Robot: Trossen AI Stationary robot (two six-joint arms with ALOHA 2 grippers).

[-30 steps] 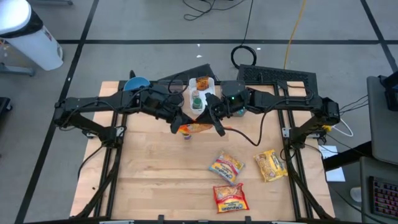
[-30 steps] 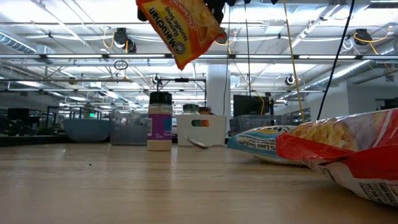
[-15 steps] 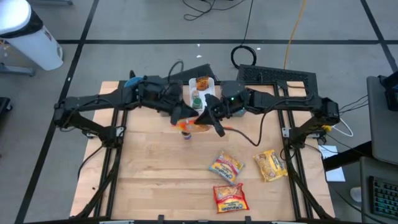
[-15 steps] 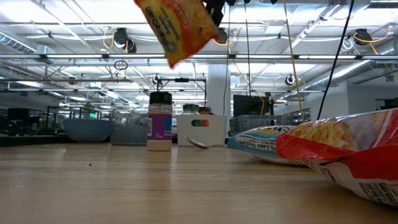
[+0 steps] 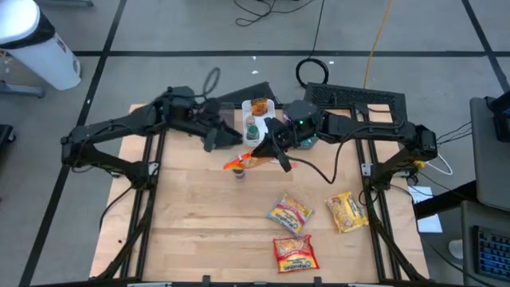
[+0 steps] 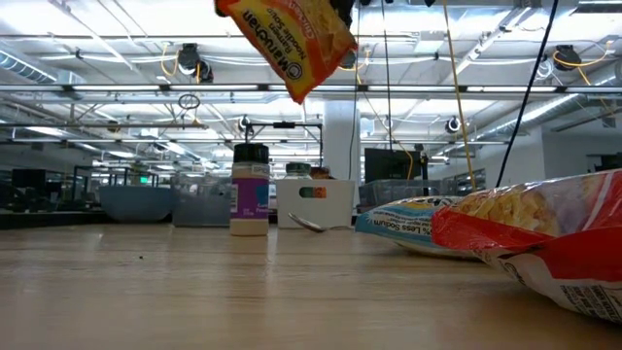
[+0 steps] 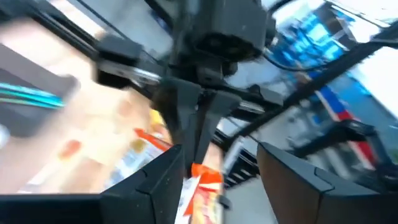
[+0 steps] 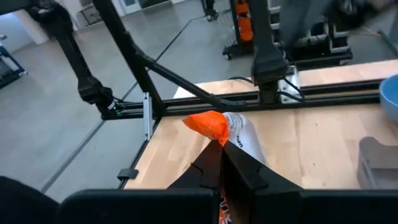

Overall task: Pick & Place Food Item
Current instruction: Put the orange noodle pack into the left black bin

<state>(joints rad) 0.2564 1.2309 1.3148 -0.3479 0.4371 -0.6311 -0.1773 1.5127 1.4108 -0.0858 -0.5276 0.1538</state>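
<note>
Lying nearest on the wooden table (image 5: 191, 231) are three noodle packets (image 5: 291, 214). Farther back, the right gripper (image 5: 271, 150) pinches an orange ramen packet (image 5: 243, 162) aloft above a spice jar (image 6: 250, 190); the left gripper (image 5: 217, 137), fingers spread and empty, hangs just beside.

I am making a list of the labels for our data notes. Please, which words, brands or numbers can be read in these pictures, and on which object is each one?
"Maruchan": on the orange ramen packet that the right gripper holds in the air.
"Less Sodium": on the blue packet lying on the table.
Spice jar label: too small to read.
Red packet in front: print too blurred to read.
Packets seen from above: print too small to read.
</note>
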